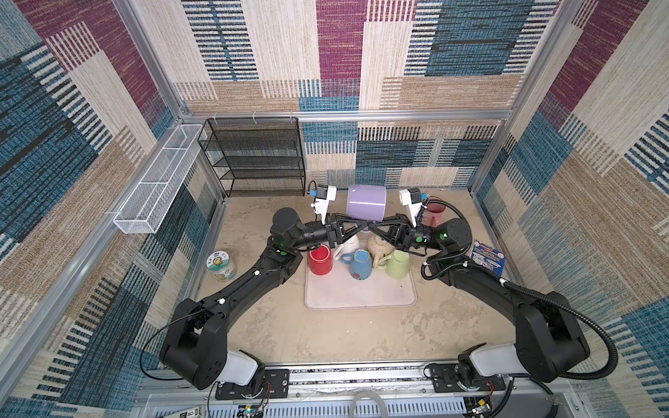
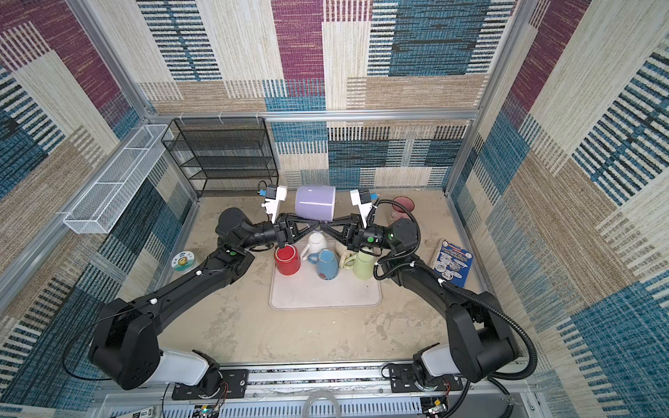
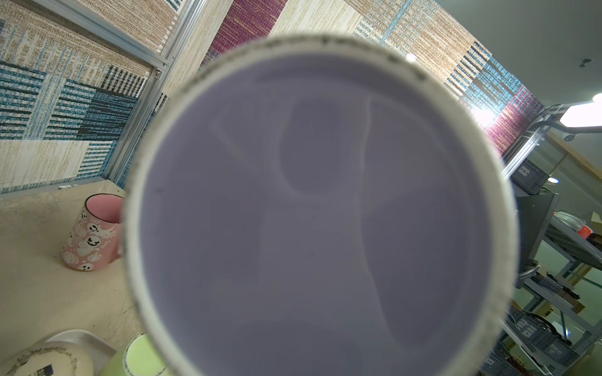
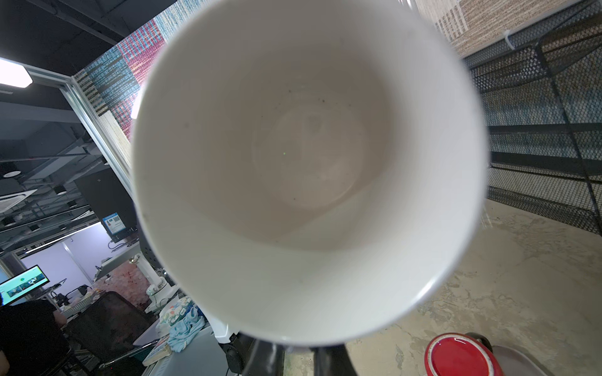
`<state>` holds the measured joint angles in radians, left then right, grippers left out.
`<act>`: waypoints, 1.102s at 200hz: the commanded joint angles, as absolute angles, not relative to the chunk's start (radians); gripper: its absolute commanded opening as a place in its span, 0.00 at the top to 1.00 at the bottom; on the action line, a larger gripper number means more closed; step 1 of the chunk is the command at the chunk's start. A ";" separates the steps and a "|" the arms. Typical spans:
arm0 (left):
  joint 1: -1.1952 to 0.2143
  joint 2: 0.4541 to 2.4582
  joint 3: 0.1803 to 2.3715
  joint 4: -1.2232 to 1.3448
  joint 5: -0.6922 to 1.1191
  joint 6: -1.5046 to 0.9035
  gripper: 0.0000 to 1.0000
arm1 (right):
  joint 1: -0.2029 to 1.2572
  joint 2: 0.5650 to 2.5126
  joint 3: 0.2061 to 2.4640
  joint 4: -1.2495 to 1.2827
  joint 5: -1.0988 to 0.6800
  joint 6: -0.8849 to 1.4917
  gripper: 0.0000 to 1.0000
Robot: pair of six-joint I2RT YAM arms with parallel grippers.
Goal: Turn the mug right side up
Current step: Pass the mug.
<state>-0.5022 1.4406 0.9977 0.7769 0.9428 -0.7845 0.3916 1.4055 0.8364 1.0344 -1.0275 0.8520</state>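
Observation:
A lavender mug (image 1: 365,202) (image 2: 314,202) hangs on its side in the air above the back of the tray (image 1: 362,296). The left wrist view is filled by its lavender base (image 3: 319,211), and the right wrist view looks into its white inside (image 4: 309,162). In both top views my left gripper (image 1: 362,228) (image 2: 314,228) and right gripper (image 1: 373,228) (image 2: 324,228) meet tip to tip at the handle on the mug's near side. Each is shut on it. Two dark right fingers (image 4: 270,358) show under the rim. The left jaws are hidden behind the base.
On the tray stand upside-down red (image 1: 320,259), blue (image 1: 360,265), green (image 1: 398,264), white (image 1: 347,246) and cream (image 1: 378,246) mugs. A pink mug (image 1: 432,213) stands upright at the back right. A jar (image 1: 221,266) is at the left, a book (image 1: 487,257) at the right and a black rack (image 1: 259,159) behind.

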 commanded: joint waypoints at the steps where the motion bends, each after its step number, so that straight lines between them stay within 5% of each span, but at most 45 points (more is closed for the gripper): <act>1: -0.508 1.443 0.984 0.806 0.985 -0.809 1.00 | 0.395 1.393 0.827 1.118 -0.984 0.854 1.00; 22: -0.508 1.450 0.977 0.801 0.986 -0.810 1.00 | 0.395 1.371 0.809 1.106 -0.969 0.836 1.00; 101: -0.531 1.458 0.850 0.852 0.937 -0.777 0.74 | 0.395 1.271 0.685 0.988 -0.915 0.737 1.00; 220: -0.549 1.371 0.819 0.756 0.882 -0.654 0.60 | 0.395 1.281 0.662 1.020 -0.953 0.743 1.00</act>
